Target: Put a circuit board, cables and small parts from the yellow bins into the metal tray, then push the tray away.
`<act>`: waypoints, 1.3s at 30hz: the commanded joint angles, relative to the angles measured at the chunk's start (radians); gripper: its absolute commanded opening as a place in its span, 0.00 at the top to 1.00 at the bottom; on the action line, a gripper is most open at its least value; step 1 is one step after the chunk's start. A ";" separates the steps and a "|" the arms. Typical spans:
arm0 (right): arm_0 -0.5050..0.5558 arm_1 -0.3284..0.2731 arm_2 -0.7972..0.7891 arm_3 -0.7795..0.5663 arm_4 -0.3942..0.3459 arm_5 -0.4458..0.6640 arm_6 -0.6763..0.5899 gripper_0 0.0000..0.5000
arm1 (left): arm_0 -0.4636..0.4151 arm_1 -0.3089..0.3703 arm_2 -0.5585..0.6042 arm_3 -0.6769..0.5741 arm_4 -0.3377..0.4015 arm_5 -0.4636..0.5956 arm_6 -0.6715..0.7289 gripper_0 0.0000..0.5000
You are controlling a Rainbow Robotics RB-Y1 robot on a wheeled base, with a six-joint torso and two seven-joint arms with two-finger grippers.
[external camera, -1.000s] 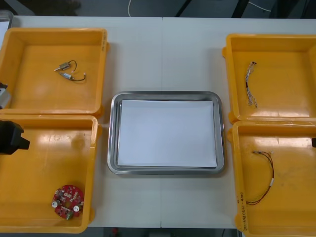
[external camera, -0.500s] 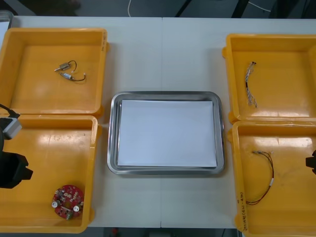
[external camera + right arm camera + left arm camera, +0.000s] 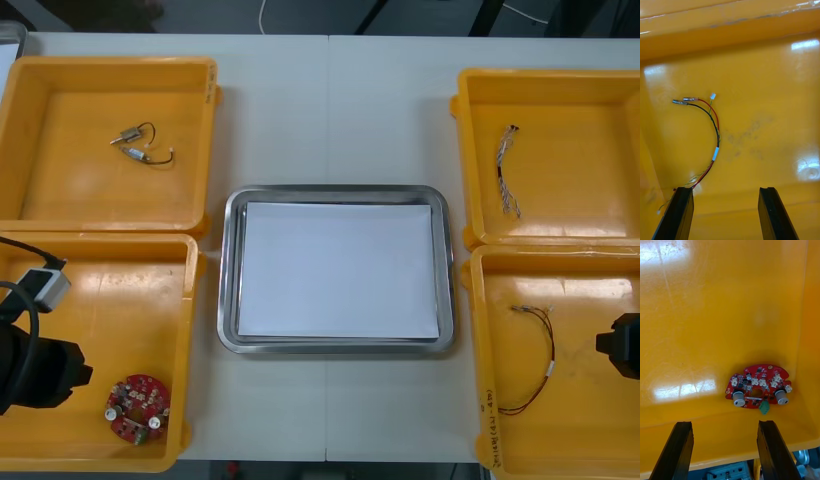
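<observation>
From above, I have the left gripper (image 3: 70,375) over the near-left yellow bin (image 3: 193,300), just left of the round red circuit board (image 3: 138,407). The right gripper (image 3: 622,345) is at the near-right yellow bin (image 3: 478,350), right of the red and black cable (image 3: 553,350), and the metal tray (image 3: 340,190) between them holds no parts yet. On the right wrist camera my fingers (image 3: 679,213) stand wide apart and empty with the cable's end beside one of them, not yet lined up, I judge, for a pick. On the left wrist camera the fingers (image 3: 677,450) are wide too, and the board lies flat beyond them near the bin's corner, which I reckon will crowd the grasp.
</observation>
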 commanded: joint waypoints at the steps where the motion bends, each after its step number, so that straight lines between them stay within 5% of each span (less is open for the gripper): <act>1: 0.032 0.021 0.061 -0.036 0.019 0.003 -0.139 0.00 | 0.062 0.054 -0.056 -0.035 -0.067 -0.054 -0.136 0.00; 11: 0.067 0.034 0.111 0.009 0.028 0.003 -0.291 0.00 | 0.062 0.057 -0.145 -0.033 -0.153 -0.073 -0.133 0.00; 24: 0.067 0.032 0.143 0.127 0.054 0.003 -0.317 0.00 | 0.051 0.062 -0.239 0.002 -0.220 -0.116 -0.129 0.00; 39: 0.061 0.032 0.201 0.144 0.120 -0.056 -0.377 0.00 | -0.018 0.072 -0.334 0.112 -0.223 -0.183 -0.126 0.00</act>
